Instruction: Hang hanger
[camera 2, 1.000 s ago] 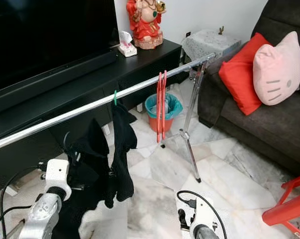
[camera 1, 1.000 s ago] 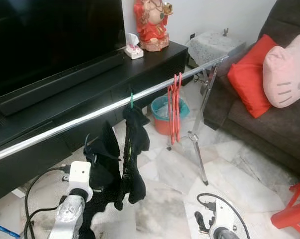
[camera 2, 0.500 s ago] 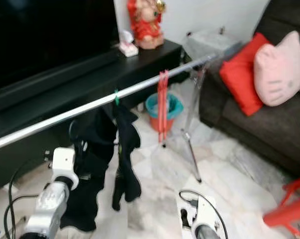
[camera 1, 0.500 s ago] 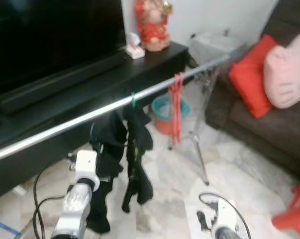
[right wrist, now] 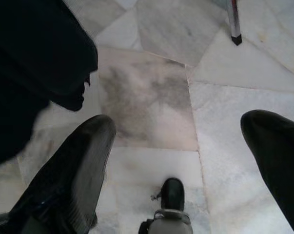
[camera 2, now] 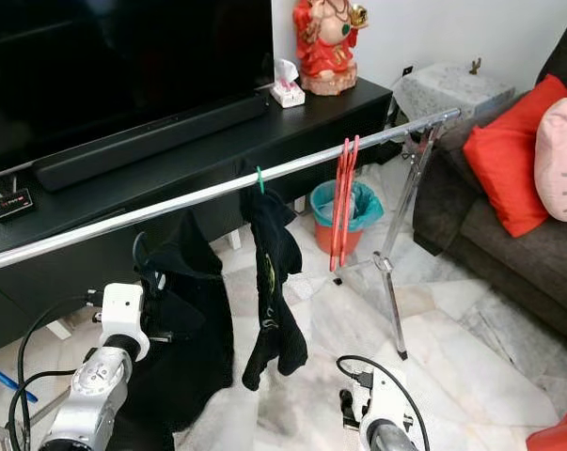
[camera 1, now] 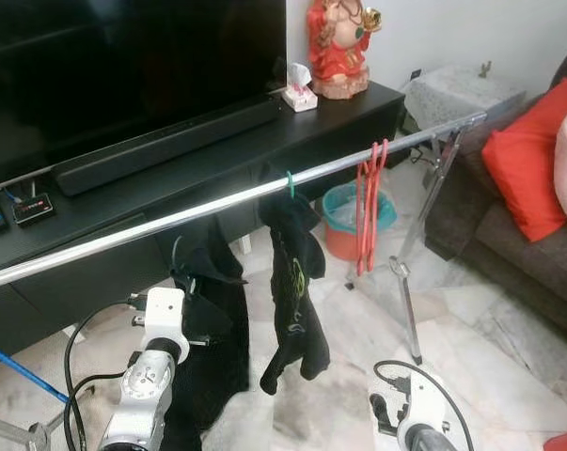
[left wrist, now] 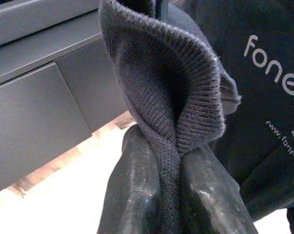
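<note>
Left arm lifts a black garment up toward the rail!

Across the middle of the frame runs the long chrome clothes rail point(camera 1: 217, 202), with a black top on a green hanger point(camera 1: 293, 272) hung at centre and a bunch of bare red plastic hangers point(camera 1: 368, 202) further right. Lower left, a second dark knitted garment point(camera 1: 212, 348) dangles below the rail, pinched at its ribbed collar by the left gripper point(left wrist: 173, 190), fingers clamped tight on the fold. The cloth looks soft, light and floppy, so it should sag and swing; its hanger is hidden, and the hook is the spot to guide. Bottom right, the right gripper point(right wrist: 186, 141) hangs over the marble floor point(right wrist: 156, 92), fingers spread wide apart, empty.
</note>
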Controlling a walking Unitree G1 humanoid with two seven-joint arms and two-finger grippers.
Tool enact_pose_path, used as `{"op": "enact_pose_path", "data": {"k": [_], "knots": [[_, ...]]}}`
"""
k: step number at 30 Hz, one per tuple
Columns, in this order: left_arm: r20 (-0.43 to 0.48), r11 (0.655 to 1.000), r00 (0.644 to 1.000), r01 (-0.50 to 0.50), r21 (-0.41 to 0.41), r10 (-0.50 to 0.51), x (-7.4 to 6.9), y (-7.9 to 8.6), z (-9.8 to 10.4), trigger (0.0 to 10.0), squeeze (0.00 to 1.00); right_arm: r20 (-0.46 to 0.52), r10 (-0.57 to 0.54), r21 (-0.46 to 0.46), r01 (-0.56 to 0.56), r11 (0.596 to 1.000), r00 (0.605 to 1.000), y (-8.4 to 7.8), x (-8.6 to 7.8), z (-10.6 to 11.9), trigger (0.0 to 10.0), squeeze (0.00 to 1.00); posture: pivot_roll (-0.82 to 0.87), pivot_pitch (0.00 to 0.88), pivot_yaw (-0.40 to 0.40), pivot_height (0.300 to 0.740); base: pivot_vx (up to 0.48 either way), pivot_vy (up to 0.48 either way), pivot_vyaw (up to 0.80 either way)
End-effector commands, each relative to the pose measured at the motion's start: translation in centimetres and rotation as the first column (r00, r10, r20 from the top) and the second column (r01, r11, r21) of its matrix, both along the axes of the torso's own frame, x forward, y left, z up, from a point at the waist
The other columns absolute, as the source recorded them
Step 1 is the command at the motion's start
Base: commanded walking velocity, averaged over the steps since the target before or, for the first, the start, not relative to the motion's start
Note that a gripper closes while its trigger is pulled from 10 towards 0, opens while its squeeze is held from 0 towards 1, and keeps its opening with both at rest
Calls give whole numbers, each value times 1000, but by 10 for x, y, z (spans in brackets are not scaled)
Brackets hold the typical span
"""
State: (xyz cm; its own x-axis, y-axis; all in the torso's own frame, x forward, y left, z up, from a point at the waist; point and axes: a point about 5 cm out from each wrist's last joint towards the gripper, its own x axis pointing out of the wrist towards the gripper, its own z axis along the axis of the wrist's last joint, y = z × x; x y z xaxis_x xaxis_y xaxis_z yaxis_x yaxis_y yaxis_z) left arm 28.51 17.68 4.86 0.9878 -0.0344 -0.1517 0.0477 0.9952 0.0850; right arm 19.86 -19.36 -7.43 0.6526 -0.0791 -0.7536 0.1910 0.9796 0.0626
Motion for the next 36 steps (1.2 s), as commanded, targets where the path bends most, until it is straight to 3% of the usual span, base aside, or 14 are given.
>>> {"op": "enact_pose_path", "data": {"k": [1, 15, 23, 36], "knots": [[35, 1000, 999, 1, 4, -1, 4, 2, 9, 10000, 0, 3, -2, 5, 2, 1000, 1000, 2, 1, 0, 10000, 0, -21, 0, 28, 740, 0, 0, 800], [36, 1000, 999, 4, 3, -4, 4, 1, 10, 10000, 0, -4, -7, 21, 7, 1000, 1000, 3, 1, 0, 10000, 0, -19, 0, 29, 740, 0, 0, 99], [32, 1000, 999, 6, 4, -6, 4, 1, 10, 10000, 0, -5, 7, 10, -7, 1000, 1000, 3, 1, 0, 10000, 0, -21, 0, 30, 740, -271, 0, 405], [27, 1000, 1000, 4, 6, -5, 4, 1, 9, 10000, 0, -3, -3, 19, 3, 1000, 1000, 4, 1, 0, 10000, 0, -20, 0, 30, 740, -274, 0, 0]]}}
